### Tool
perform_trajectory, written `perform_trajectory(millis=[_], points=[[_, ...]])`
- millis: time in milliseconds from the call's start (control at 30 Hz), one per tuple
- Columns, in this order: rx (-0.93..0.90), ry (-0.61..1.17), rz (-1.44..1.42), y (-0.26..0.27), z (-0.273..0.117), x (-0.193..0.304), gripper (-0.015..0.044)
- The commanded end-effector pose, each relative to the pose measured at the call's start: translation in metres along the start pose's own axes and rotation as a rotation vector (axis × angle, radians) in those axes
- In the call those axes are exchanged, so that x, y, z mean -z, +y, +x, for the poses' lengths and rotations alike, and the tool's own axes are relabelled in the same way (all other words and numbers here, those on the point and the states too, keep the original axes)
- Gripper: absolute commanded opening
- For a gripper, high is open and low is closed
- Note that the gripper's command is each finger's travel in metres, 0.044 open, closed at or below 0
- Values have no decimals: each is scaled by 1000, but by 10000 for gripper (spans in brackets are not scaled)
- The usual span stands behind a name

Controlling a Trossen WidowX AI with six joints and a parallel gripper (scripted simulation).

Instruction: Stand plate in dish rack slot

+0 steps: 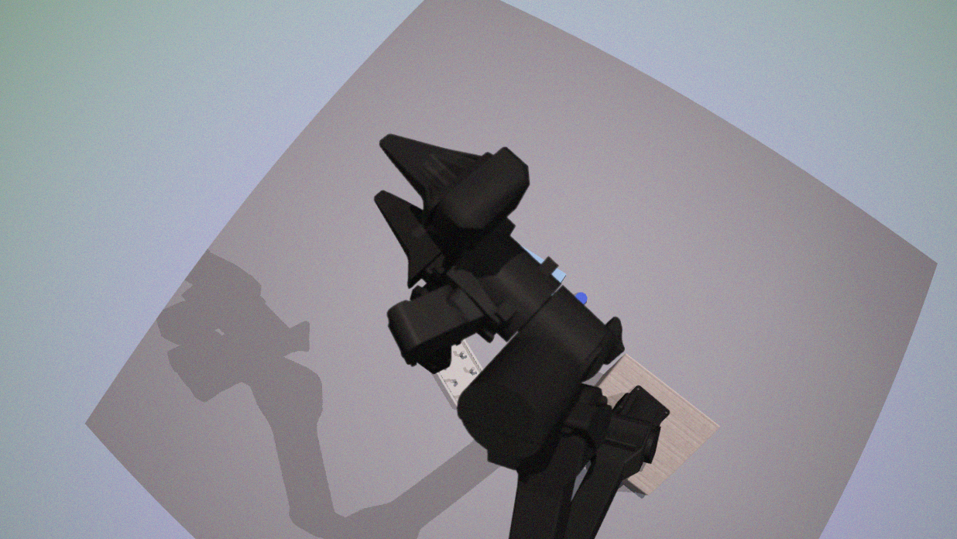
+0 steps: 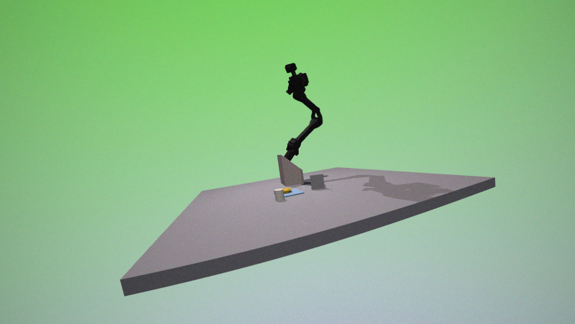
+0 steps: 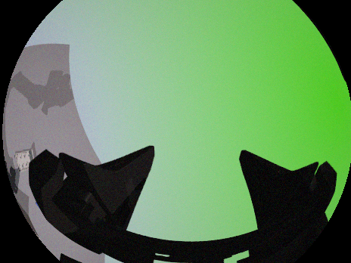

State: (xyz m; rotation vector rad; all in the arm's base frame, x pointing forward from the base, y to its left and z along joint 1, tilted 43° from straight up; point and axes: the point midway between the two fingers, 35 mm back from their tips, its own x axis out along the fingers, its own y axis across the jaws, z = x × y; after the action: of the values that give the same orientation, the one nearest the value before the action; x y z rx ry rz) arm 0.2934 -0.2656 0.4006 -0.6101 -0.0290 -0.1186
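the arm [image 2: 307,120] rises from its wooden base block [image 1: 676,428] and reaches high above the grey table [image 2: 249,225], with the gripper [image 1: 388,170] at its top end, far above everything on the surface. the gripper's two black fingers stand wide apart with nothing between them; in the wrist view only green backdrop shows in the gap. taking the base block as the landmark: in the exterior view the plate [image 2: 286,189], yellow, lies flat on a light blue mat [image 2: 295,192] in front of the block, toward the camera, and a cream cup [image 2: 278,195] stands upright just beside the mat's near corner, on the side farther from the block. a second, smaller grey block [image 2: 317,181] stands near the base block's right side; whether it is the rack seen from behind cannot be told. in the top view the arm hides the plate and most of the mat, leaving a sliver of blue and the round end of a blue spoon [image 1: 580,297] visible above the base block. the dish rack [image 1: 458,375], white with small pegs, lies to the left of the base block, mostly covered by the arm. the arm's shadow [image 1: 254,348] falls on the table well to the left of the block.
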Motion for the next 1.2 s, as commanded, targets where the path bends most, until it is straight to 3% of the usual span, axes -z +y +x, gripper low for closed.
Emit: perform_trajectory(millis=[0,600,1167], points=[[-45,60,80,12,15,28,400],[-321,382,423,114,57,143,400],[-653,741,680,240,45,214,400]])
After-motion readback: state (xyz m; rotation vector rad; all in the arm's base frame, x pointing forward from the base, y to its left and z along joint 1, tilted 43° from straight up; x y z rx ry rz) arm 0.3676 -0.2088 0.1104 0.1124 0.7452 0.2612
